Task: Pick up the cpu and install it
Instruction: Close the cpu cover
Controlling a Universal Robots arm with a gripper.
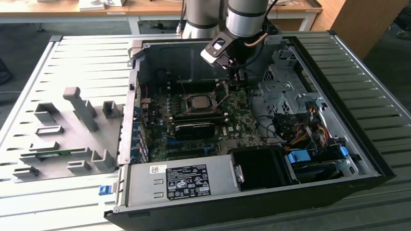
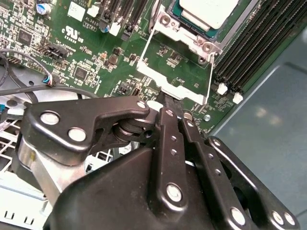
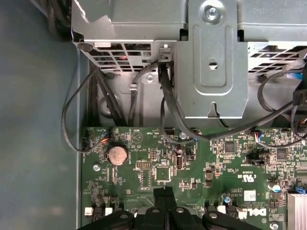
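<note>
Probably a robotics lab: opened computer case [image 1: 183,60] on slatted metal workbench [image 1: 83,62] (desks [image 1: 64,12] behind).

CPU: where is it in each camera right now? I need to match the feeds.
Exterior view: the cpu sits in its socket, mid-way across the motherboard, to the exterior view's left of the gripper.
Second wrist view: the cpu lies beyond the gripper's tips, beside the memory slots.
First wrist view: this camera faces the coin cell.
Shared landmark: the green motherboard.
</note>
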